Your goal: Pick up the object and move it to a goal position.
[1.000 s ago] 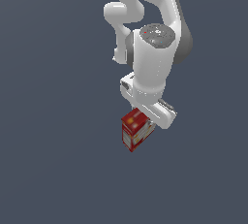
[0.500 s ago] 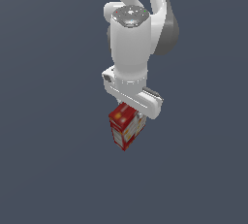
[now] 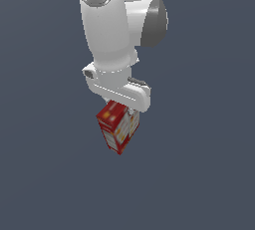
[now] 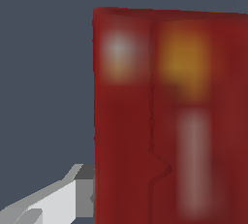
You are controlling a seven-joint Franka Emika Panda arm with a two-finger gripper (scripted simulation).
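The exterior view looks at the arm (image 3: 112, 40) from off it, fairly near, so the arm runs from twelve o'clock down to the middle, against a plain grey-blue backdrop. The wrist view sits just behind the pincer (image 4: 92, 189), very close, and the red carton (image 4: 169, 116) fills most of it, blurred. Both views share that carton (image 3: 118, 127) and the pincer (image 3: 124, 112).

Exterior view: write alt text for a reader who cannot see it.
A white robot arm holds a small red carton beneath its gripper, against a plain dark grey-blue background. The carton hangs tilted, showing white and orange printed panels.
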